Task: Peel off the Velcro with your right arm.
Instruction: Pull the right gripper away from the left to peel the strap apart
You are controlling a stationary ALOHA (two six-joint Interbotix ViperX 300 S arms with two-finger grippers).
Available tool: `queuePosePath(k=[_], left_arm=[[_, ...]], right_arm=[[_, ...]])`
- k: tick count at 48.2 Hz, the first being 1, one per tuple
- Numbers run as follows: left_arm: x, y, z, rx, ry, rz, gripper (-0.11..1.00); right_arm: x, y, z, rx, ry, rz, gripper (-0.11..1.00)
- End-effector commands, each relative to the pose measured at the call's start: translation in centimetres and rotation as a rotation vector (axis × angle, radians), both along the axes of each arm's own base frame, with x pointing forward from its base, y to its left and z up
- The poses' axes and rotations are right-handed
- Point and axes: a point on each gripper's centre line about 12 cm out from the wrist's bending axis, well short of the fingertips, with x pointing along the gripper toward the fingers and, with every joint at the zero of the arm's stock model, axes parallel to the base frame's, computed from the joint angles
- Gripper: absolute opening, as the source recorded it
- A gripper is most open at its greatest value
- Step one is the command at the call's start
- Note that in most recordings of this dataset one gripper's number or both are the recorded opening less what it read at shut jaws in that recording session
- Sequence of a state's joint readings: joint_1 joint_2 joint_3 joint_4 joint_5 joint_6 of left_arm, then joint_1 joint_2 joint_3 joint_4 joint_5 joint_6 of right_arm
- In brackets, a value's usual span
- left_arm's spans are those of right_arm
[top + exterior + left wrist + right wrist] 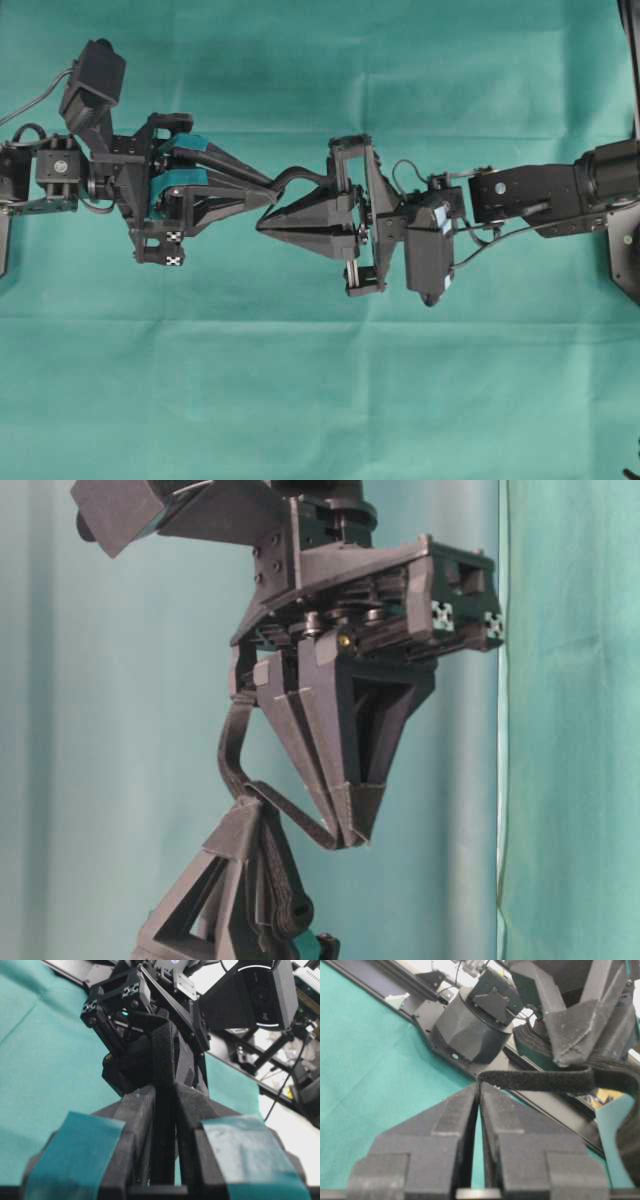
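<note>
A teal cloth [320,400], faintly creased, covers the table under both arms. Above it, the left gripper [262,187], its fingers patched with teal tape, is clamped on one end of the Velcro [300,176], a thin fuzzy black strap arching between the tools. The right arm's gripper [266,226], plain black wedges, pinches the strap's other layer at its closed tips.
</note>
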State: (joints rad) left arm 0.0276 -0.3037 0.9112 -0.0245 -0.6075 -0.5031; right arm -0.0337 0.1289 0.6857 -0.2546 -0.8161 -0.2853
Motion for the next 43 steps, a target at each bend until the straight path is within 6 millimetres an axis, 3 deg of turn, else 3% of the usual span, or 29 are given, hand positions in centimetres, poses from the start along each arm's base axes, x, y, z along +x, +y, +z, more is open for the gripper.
queuePosePath(k=[1,43], left_arm=[[0.1,0.8,1.1,0.003,-0.047,0.025,0.1],[0.0,1.1,1.8,0.006,-0.095,0.034,0.1]], right_arm=[[0.3,1.4,0.7,-0.006,-0.011,0.034,-0.09],[0.2,3.7,-0.2,0.0,0.045,0.081,-0.09]])
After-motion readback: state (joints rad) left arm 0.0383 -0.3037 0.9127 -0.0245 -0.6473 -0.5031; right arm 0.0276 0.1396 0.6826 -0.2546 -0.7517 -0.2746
